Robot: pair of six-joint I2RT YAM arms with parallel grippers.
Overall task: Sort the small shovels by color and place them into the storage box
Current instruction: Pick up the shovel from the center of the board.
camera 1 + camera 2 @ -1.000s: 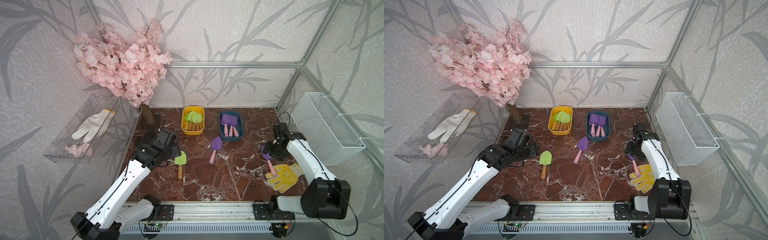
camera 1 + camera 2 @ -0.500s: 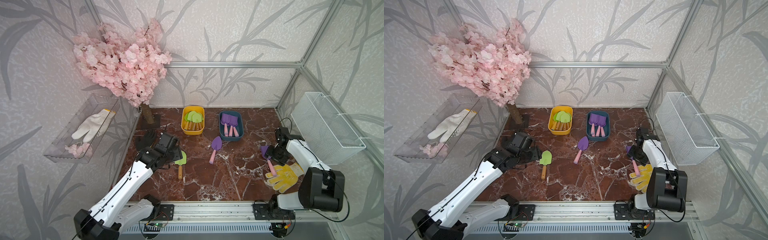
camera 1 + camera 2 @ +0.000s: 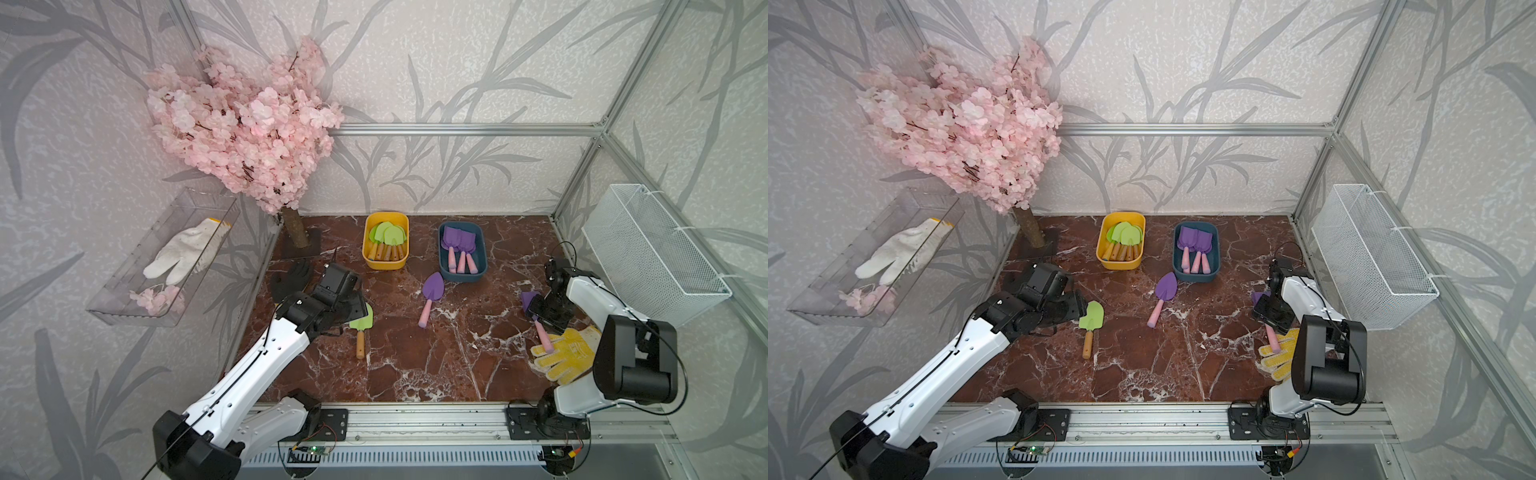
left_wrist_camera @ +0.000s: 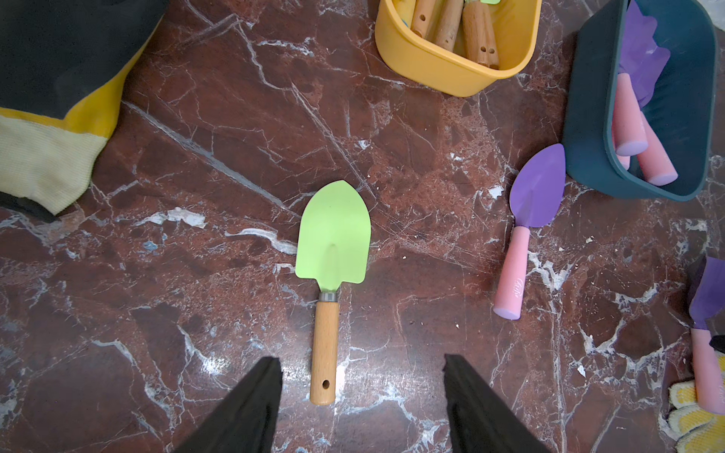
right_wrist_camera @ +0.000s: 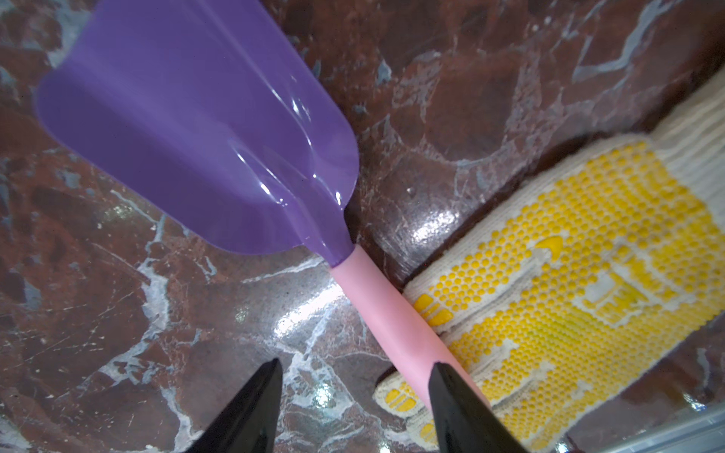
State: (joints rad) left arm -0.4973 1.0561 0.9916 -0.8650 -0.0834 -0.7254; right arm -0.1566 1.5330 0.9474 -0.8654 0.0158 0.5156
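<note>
The left claw (image 4: 361, 392), partly open and empty, hangs over the wooden handle of a green shovel (image 4: 332, 243) lying toward the left edge of the table (image 3: 415, 374). The right claw (image 5: 353, 392), likewise apart and empty, hovers by a purple shovel (image 5: 196, 129) at the right edge, its pink handle on a yellow glove (image 5: 569, 274). A second purple shovel (image 3: 432, 286) lies just before the blue box (image 3: 463, 277).
</note>
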